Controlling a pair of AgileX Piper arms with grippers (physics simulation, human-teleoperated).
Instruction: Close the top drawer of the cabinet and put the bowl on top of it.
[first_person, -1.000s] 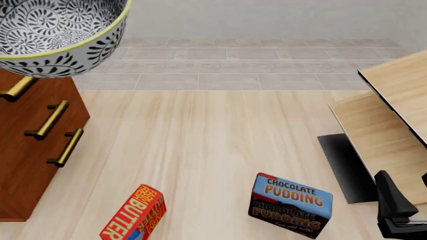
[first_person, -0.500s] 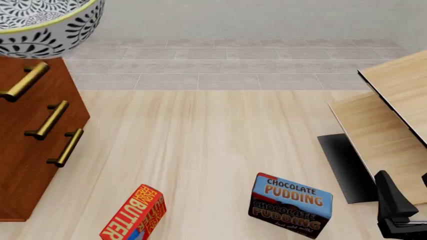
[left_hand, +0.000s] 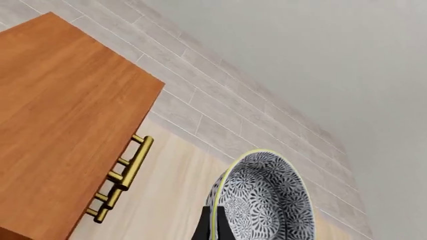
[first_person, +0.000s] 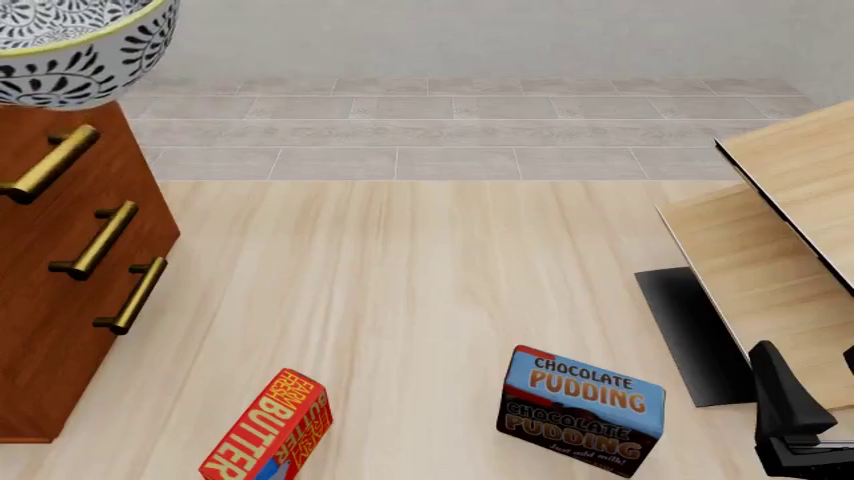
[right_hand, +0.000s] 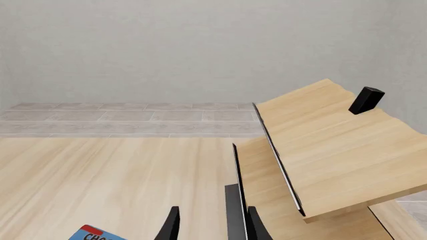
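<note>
I hold the bowl pinched by its rim in my left gripper, lifted to clear the cabinet. My right gripper idles, fingers apart.

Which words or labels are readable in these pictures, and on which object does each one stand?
"CHOCOLATE PUDDING": on the pudding box, printed twice, on its blue top and its dark front.
"BUTTER": on the butter box, in big white letters.
Small print on both boxes is too small to read.
"CHO": cut-off start of the pudding label in the right wrist view.

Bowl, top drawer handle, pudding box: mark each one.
bowl (first_person: 80, 70), front view, patterned outer wall.
top drawer handle (first_person: 51, 162), front view, middle of the brass bar.
pudding box (first_person: 583, 405), front view, printed front face.
</note>
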